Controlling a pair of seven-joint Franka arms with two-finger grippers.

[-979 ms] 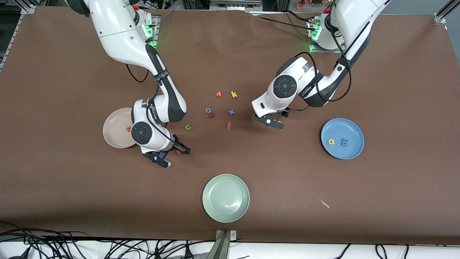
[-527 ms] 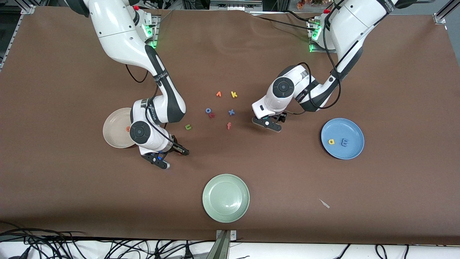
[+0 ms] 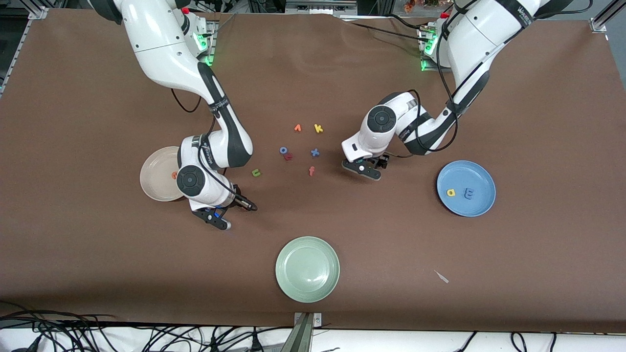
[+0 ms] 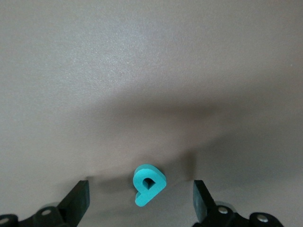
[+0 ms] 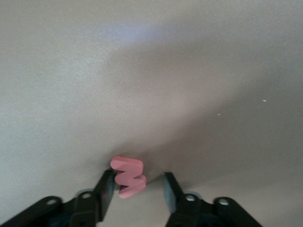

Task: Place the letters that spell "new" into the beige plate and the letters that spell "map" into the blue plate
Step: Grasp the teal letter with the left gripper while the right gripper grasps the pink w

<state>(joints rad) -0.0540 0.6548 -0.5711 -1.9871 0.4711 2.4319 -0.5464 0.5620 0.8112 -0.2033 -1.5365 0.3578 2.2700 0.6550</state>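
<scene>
The right gripper's fingers have drawn in around the pink "w" on the desk: one finger touches the letter, the other stands just off it, where a second ago they stood wider with the "w" beside them. This gripper sits low on the desk just beside the beige plate, on its side toward the left arm's end, and has barely shifted. The orange "e" lies in the beige plate. The left gripper's fingers stand wide apart with the teal "p" lying flat between them, touching neither; this gripper has come down toward the desk since a second ago. The green "n" lies on the desk between the two grippers, unmoved. The blue plate, well apart from the beige plate at the left arm's end, holds the yellow "a" and blue "m".
</scene>
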